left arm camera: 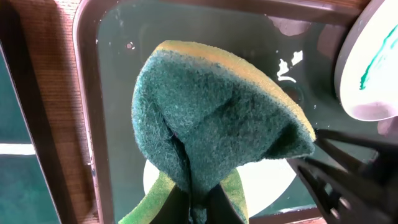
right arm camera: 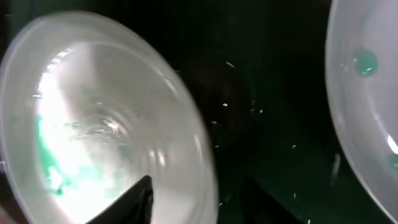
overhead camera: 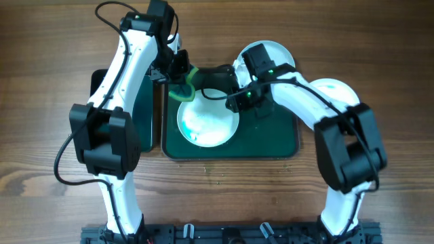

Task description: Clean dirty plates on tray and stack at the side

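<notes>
Plate point(overhead camera: 203, 125) on glossy dark green tray point(overhead camera: 271, 139), brown wooden table point(overhead camera: 41, 81) beneath.

Overhead view: even, bright light from above, sharp except for the motion-blurred right arm, soft faint shadows on the wooden table point(overhead camera: 41, 81). Left wrist view: well lit, sponge point(left arm camera: 211, 124) crisp in close focus, small white glints on the wet tray point(left arm camera: 124, 37). Right wrist view: dim and dark around, plate point(right arm camera: 106, 124) blown out by white glare, whole frame soft, smeared, out of focus.
</notes>
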Motion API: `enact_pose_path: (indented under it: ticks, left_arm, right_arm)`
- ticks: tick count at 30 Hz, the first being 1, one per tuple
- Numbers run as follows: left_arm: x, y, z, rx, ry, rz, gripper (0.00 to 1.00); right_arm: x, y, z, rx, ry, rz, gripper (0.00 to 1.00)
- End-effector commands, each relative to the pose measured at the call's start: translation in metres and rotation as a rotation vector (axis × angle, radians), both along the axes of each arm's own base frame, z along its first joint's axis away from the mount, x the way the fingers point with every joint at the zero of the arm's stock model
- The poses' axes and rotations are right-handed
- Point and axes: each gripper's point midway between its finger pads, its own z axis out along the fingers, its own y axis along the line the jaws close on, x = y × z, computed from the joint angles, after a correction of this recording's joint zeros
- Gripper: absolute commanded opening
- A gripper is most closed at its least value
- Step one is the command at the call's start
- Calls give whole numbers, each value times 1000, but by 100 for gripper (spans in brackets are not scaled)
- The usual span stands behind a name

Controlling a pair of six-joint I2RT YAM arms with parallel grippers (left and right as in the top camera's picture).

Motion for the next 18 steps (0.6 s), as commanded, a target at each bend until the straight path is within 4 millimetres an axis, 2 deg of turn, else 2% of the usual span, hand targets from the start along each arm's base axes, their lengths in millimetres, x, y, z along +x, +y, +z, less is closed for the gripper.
enact_pose_path:
  ticks: [1, 5, 6, 11, 15, 18]
  left_arm:
    - [3, -1, 15, -20, -31, 9, 4]
    - [4, -1, 15, -21, -33, 9, 4]
    - [4, -1, 15, -21, -33, 9, 4]
    - [4, -1, 15, -21, -33, 9, 4]
    - [3, -2, 14, -21, -24, 26, 4]
    - [1, -4, 12, -20, -15, 27, 4]
  right_arm:
    - [4, 4, -6, 17, 12, 14, 35]
    - [0, 6, -11, 14, 37, 3, 14]
    - [-1, 8, -11, 15, 40, 2, 6]
    - [-7, 9, -13, 17, 134, -158, 4]
    - [-17, -1, -25, -22, 242, -373, 4]
    - [-28, -3, -33, -39, 304, -460, 4]
